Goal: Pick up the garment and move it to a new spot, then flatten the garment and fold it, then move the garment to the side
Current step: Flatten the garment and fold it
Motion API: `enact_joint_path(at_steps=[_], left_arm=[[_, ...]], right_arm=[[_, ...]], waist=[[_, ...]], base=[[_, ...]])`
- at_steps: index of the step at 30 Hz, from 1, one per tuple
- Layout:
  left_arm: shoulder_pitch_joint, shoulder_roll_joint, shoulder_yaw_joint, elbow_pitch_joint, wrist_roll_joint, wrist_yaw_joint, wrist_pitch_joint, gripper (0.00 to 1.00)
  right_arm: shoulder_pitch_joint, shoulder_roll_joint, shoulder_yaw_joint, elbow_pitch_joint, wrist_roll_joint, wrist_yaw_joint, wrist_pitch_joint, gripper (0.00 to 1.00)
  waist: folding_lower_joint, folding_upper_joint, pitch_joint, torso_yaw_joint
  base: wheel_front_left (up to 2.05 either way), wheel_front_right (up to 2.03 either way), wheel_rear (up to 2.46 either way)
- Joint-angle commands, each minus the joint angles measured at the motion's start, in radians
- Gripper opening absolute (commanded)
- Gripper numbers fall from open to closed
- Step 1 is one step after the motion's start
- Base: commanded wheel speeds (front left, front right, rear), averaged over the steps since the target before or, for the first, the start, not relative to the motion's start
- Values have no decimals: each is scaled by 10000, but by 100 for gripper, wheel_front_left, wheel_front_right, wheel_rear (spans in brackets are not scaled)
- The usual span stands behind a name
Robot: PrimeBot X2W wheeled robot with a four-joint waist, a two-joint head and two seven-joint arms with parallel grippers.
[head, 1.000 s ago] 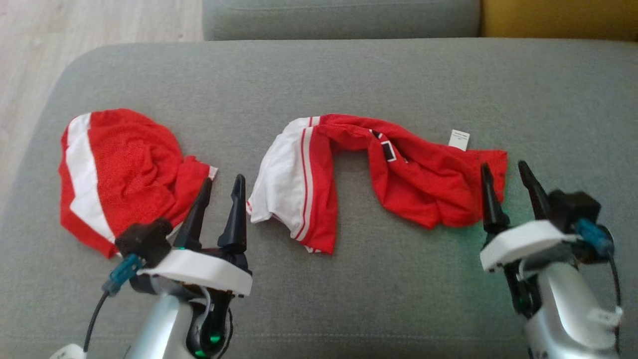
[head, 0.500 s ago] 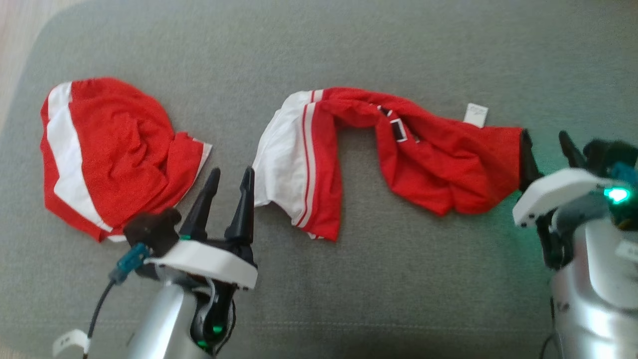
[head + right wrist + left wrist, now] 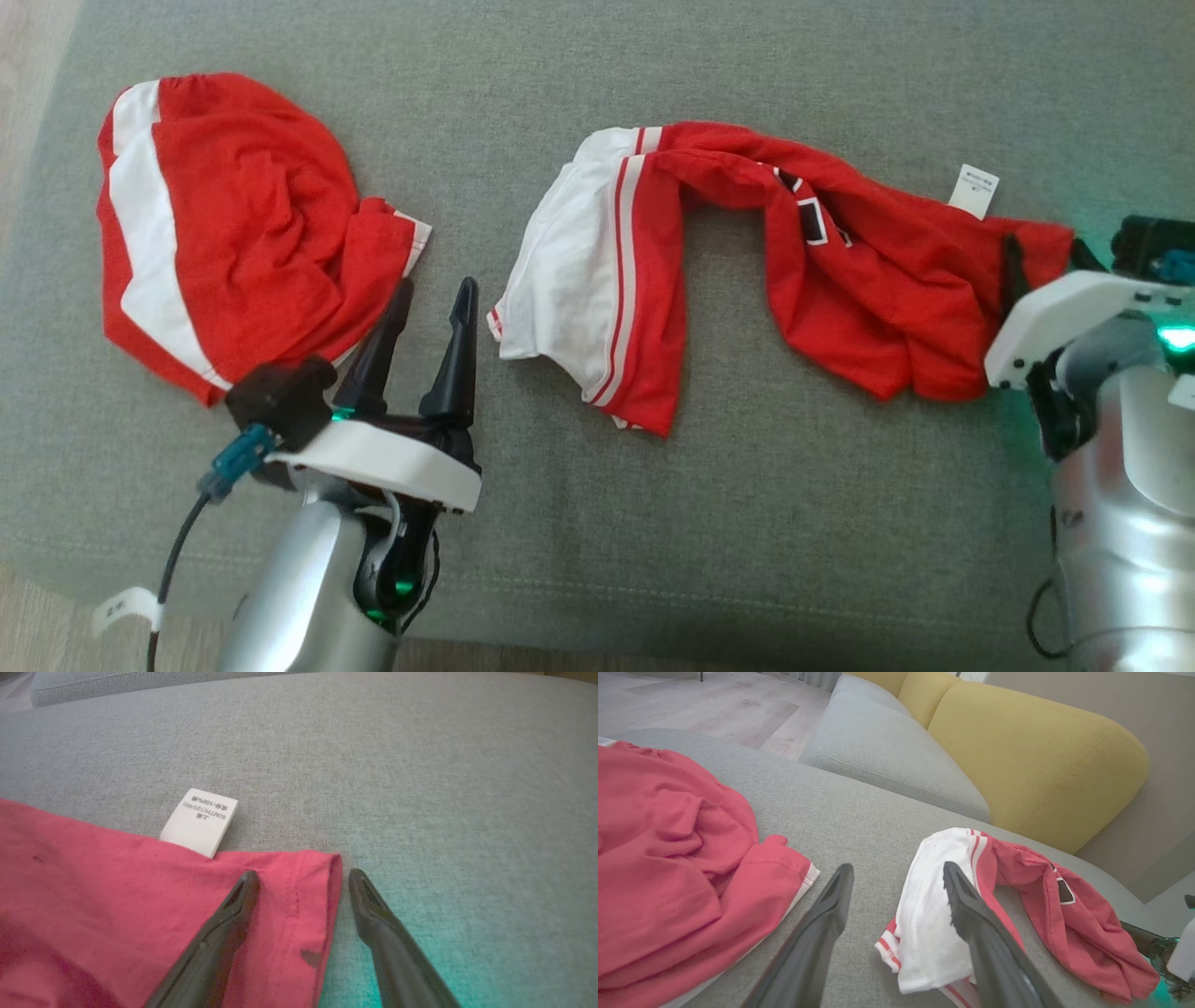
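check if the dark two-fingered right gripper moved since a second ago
Yes, the right gripper advanced toward the white fabric label, now straddling the red-and-white garment hem.

Matt red knit garment; coarse grey woven cushion.

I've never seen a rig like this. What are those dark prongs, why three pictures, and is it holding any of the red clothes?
This is a two-armed robot; the prongs are its grippers' fingers. The wide picture comes from a camera on its head, looking down on a grey sofa cushion. The other two come from wrist cameras, each looking along that arm's fingers. Two garments lie on the cushion: a crumpled red and white shirt in the middle, bearing a white care label, and a red garment with a white stripe to the robot's left. The left gripper is open between them. The right gripper is open astride the shirt's red hem. Nothing is held yet.
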Motion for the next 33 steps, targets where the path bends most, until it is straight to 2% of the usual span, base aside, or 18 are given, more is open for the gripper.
enact_joint_path(at_steps=[1,6,12,18,27,28,29,30,33], left_arm=[[-385,76,338,-271,70,-19,-122,100],[-416,76,336,-250,43,18,-122,100],[-456,76,131,-311,-105,48,-122,100],[-545,76,-147,-418,-332,97,-122,100],[-709,76,-364,-468,-616,145,-122,100],[-720,76,-377,-475,-646,155,-122,100],[-728,76,-389,-483,-676,166,-122,100],[-735,76,-399,-490,-703,174,-122,100],[-754,76,-413,-502,-750,205,-122,100]], right_arm=[[-367,2,329,-158,50,-7,-110,0],[-966,-276,449,-309,-175,-7,-726,0],[-2315,-1213,638,-442,-875,-7,-893,0],[-3982,-2226,747,-181,-1480,-7,-905,0],[-5839,-2833,675,704,-2665,-7,-1460,0],[-5922,-2875,661,921,-2884,-7,-1347,9],[-5976,-2900,597,1118,-3097,-7,-1232,80],[-5999,-2876,501,1334,-3247,-7,-1110,100],[-5978,-2744,266,1862,-3534,-7,-1038,100]], waist=[[-1,0,-18,-3],[-1,0,-158,-43],[-1,0,-226,77],[-1,0,-55,465],[-1,0,313,1125],[-1,0,346,1181],[-1,0,375,1226],[-1,0,395,1262],[-1,0,413,1306]], base=[[0,0,0],[0,0,0],[0,0,0],[0,0,0],[0,0,0],[0,0,0],[0,0,0],[0,0,0],[0,0,0]])
